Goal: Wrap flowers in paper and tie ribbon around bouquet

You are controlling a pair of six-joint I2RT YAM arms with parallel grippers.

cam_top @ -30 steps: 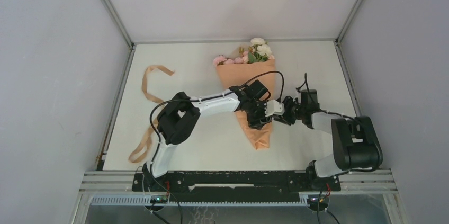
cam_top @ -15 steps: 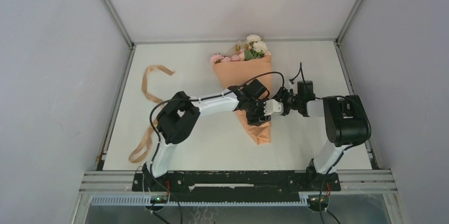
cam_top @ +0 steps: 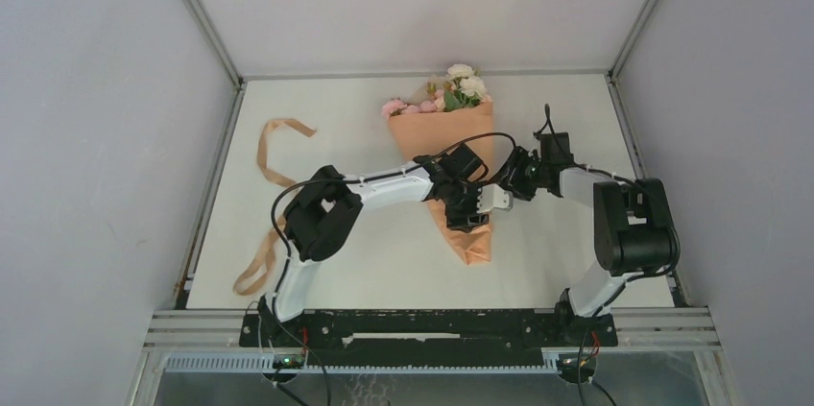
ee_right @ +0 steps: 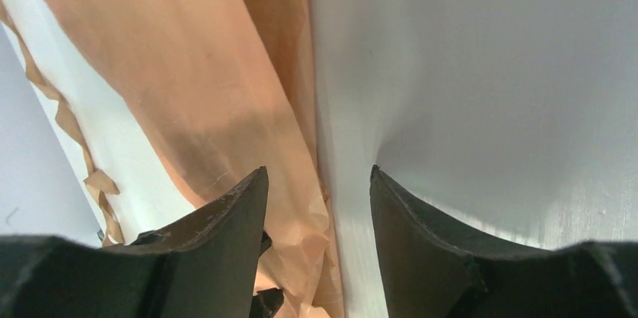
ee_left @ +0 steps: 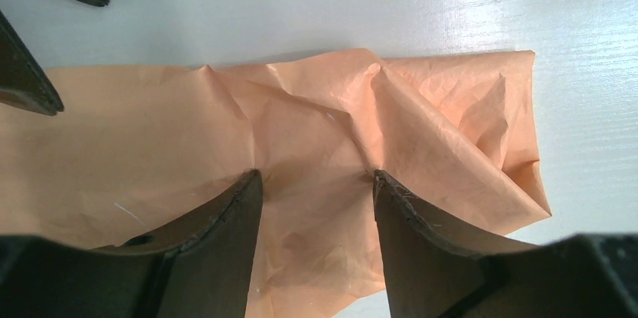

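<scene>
My left claw (ee_left: 314, 177) and right claw (ee_right: 317, 171), both apart at the bouquet (cam_top: 446, 137), needed, I judged, to pin its fold before fetching the ribbon (cam_top: 288, 125).

The crinkled orange-tan paper cone (cam_top: 446, 137) lies right under the left pincer (ee_left: 314, 177), filling the space between its fingers. The right pincer (ee_right: 317, 171) crowds in just to its right. Beyond the right pincer, the bare white table (cam_top: 587, 114) gives passage. Well to the left of the left pincer, a curling tan ribbon (cam_top: 261, 155) lies in the way.
</scene>
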